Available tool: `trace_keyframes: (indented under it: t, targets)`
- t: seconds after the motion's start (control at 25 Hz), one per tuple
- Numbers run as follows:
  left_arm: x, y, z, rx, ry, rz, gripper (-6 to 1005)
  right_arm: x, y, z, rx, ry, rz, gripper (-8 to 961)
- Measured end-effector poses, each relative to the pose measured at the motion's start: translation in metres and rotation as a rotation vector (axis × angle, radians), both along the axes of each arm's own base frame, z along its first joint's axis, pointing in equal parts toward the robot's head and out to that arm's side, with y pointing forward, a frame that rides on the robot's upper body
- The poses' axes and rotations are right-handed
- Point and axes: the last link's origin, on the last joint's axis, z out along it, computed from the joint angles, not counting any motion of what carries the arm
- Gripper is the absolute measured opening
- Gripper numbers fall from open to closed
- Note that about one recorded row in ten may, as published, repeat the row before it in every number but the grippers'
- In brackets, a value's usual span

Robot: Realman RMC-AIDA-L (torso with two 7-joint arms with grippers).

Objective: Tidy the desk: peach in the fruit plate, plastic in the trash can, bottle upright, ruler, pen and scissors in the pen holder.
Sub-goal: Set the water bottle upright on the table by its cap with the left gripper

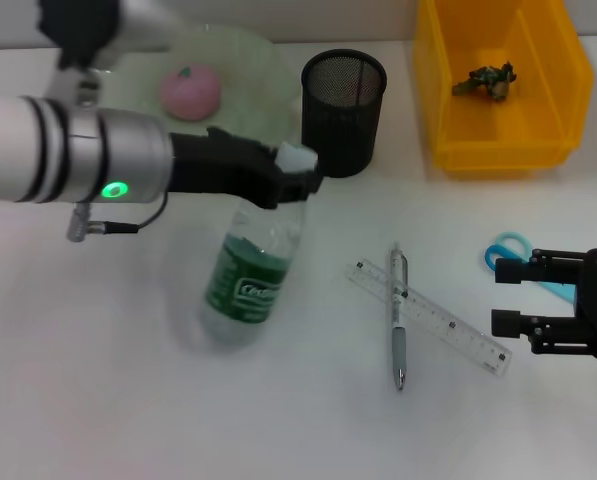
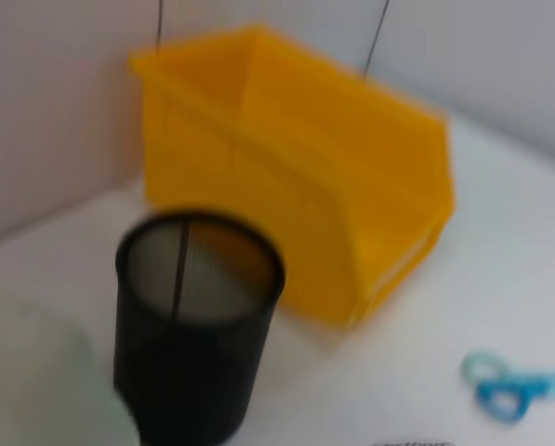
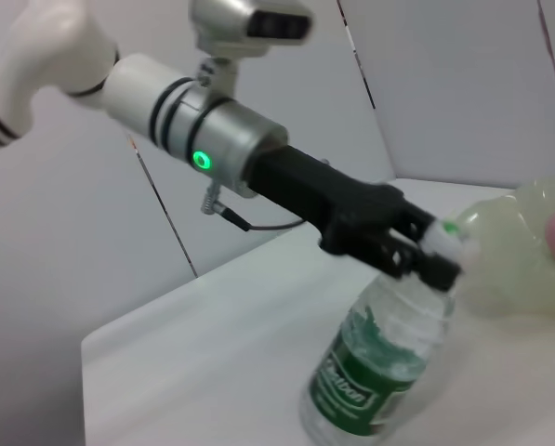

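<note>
Left hand pinching the bottle at its cap, bottle tilted and still on the move.
Pen holder sits just beyond that hand; right hand, fingers spread, hovers beside the scissors.

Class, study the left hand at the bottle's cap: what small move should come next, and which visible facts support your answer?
Probably set the bottle upright on the desk before opening the left hand. The bottle still leans, with that hand shut on its cap, so this step isn't done yet. The pen, ruler and scissors lie on the desk, outside the pen holder. The right hand hovers over the scissors.
</note>
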Motion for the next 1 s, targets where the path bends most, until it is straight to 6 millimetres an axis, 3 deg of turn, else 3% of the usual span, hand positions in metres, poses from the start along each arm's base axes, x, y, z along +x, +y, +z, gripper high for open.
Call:
trace_keyframes:
  t: [0.44,0.8,1.0]
  targets:
    - [-0.043,-0.008,0.030,0.124,-0.323,-0.109,439,-0.001,0.002,0.001,0.002,0.030,-0.032,717]
    - [-0.077,-0.026,0.027,0.272,-0.514,-0.275,439,-0.005,0.006,-0.002,0.001,0.052,-0.032,717]
    - [-0.097,-0.035,0.018,0.354,-0.500,-0.333,439,-0.009,0.009,-0.005,-0.009,0.066,-0.026,717]
